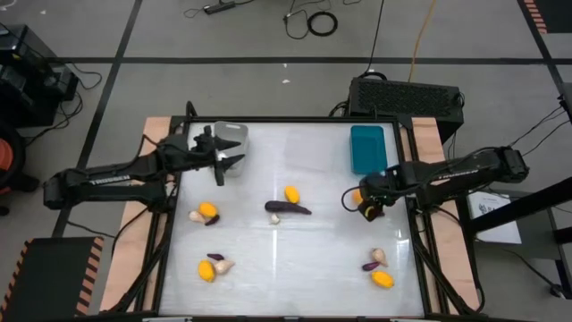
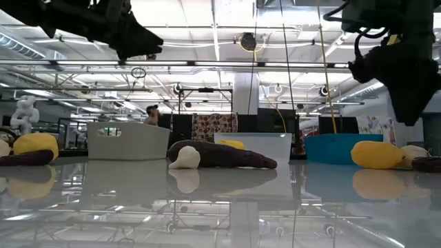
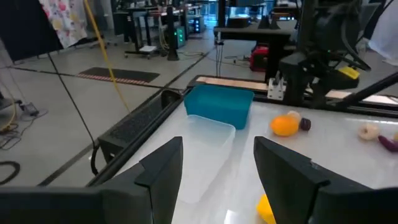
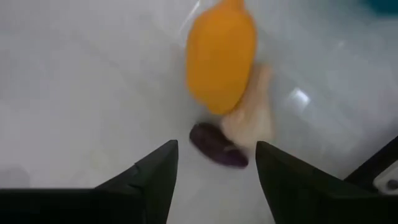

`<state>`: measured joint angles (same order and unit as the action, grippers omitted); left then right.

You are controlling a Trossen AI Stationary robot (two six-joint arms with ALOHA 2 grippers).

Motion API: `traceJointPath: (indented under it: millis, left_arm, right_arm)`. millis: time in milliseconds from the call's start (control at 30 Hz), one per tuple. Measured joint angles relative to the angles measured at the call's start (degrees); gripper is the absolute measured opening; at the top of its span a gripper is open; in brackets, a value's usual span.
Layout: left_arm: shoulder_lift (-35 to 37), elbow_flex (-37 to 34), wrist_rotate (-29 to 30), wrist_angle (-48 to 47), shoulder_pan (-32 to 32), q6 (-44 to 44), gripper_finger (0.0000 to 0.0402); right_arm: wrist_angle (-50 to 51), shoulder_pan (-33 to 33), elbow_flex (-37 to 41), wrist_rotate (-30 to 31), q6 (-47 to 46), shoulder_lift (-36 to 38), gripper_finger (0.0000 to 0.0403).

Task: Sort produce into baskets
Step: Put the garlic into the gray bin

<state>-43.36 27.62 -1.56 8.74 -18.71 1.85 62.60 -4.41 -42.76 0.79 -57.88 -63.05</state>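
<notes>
My right gripper points down, open, over a small cluster: an orange fruit, a beige mushroom and a dark purple piece, all lying on the white table. Its fingers stand above the purple piece without touching it. My left gripper hovers open and empty beside the grey basket, pointing level toward the table's right side. The teal basket and the clear basket stand along the far edge. More produce lies scattered: an eggplant, a mushroom and a yellow fruit at mid-table.
Small groups of produce lie at the left, near left and near right. A black vented box sits behind the table's far right corner. Wooden rails border the table's sides.
</notes>
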Motion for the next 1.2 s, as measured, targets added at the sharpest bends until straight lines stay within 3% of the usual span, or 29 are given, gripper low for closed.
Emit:
traceJointPath:
  millis: [200,667,1200]
  left_arm:
    - [-2.6,0.0,0.0,-0.1,0.1,0.0,0.0205]
    - [-5.5,0.0,0.0,-0.1,1.9,-0.5,0.0205]
    - [-5.5,0.0,0.0,-0.2,2.4,0.0,0.0205]
  right_arm:
    - [1.6,2.1,0.0,0.3,1.7,-2.0,0.0208]
    - [1.5,8.9,0.0,-3.0,15.4,-12.2,0.0281]
    - [-0.3,10.8,0.0,-4.9,23.7,-22.8,0.0276]
